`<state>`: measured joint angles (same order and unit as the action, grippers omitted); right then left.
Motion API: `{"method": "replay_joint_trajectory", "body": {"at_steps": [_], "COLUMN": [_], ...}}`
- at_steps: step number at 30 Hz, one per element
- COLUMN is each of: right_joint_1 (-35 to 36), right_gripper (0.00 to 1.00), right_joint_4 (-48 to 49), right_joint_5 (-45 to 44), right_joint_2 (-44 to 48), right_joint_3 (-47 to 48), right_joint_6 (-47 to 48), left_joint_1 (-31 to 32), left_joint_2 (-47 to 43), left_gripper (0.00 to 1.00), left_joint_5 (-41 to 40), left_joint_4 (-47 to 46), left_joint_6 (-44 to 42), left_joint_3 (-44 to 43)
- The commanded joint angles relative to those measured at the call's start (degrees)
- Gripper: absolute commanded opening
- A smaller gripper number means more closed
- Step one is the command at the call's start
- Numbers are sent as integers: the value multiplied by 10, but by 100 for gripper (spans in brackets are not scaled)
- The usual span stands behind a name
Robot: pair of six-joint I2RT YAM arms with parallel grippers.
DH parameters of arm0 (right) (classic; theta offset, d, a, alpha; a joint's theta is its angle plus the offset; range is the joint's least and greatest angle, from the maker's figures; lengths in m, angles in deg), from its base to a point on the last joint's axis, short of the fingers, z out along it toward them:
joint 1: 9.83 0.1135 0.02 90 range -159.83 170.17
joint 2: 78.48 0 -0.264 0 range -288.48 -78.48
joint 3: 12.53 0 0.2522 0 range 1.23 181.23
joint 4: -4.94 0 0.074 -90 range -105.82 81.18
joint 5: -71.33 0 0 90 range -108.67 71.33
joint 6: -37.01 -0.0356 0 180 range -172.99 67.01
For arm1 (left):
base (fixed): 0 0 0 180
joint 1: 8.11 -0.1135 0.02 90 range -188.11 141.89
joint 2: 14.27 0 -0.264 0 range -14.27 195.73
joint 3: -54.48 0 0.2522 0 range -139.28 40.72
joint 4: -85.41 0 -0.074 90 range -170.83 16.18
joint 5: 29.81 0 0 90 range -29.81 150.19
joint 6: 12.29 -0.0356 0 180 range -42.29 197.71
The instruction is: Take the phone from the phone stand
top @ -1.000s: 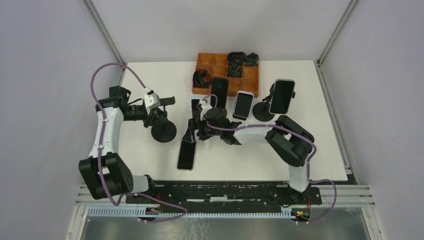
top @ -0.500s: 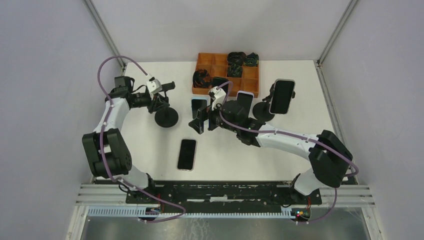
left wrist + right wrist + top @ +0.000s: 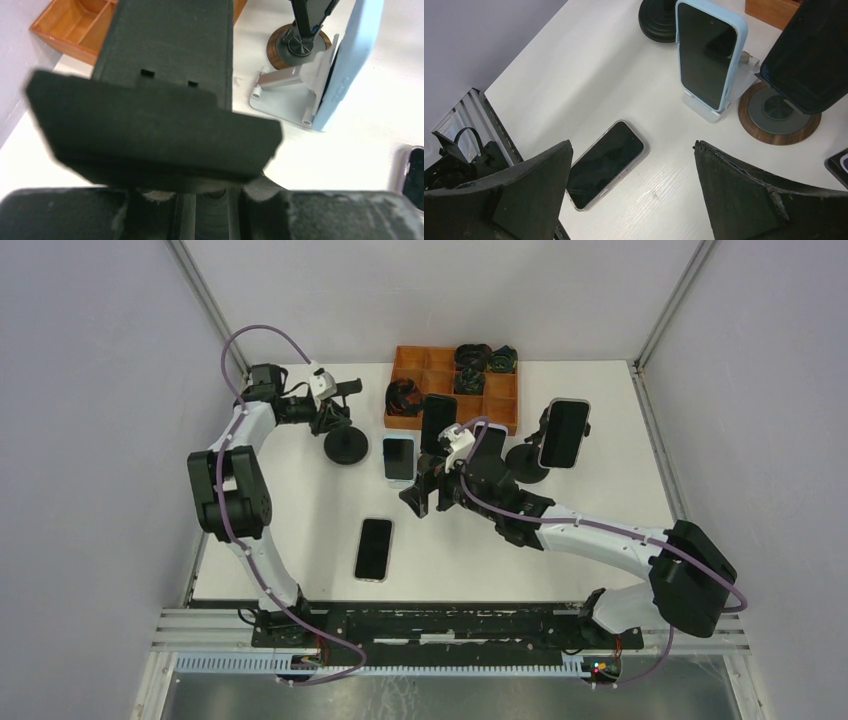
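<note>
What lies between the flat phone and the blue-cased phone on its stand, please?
Only bare table, as the right wrist view shows between the flat phone and the blue-cased phone.

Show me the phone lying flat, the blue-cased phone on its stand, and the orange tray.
flat phone (image 3: 374,549): top external view, centre of its screen.
blue-cased phone (image 3: 706,52): right wrist view, centre of its screen.
orange tray (image 3: 411,361): top external view, bare top-left compartment.

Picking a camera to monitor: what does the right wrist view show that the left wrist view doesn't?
Right wrist only: the dark phone over the wooden base, and the open right gripper. Left wrist only: the left gripper clamped on the black stand. Both: the blue-cased phone, its silver stand, the wooden base, part of the black stand.
</note>
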<state>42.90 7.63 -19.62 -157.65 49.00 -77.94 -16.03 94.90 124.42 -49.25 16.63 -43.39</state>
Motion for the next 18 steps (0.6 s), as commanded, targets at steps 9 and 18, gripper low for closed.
{"method": "replay_joint_trajectory", "body": {"at_steps": [9, 18], "right_joint_1": [-7, -10], "right_gripper": [98, 98], "right_joint_4": [31, 28], "right_joint_5": [-35, -42], "right_joint_2": [38, 59], "right_joint_3": [-28, -43], "right_joint_6": [20, 22], "left_joint_1": [6, -13], "left_joint_2": [42, 18], "left_gripper": [14, 80], "left_joint_5": [54, 5], "left_joint_4": [-25, -11], "left_joint_6": [-45, -79], "left_joint_3": [-18, -13]}}
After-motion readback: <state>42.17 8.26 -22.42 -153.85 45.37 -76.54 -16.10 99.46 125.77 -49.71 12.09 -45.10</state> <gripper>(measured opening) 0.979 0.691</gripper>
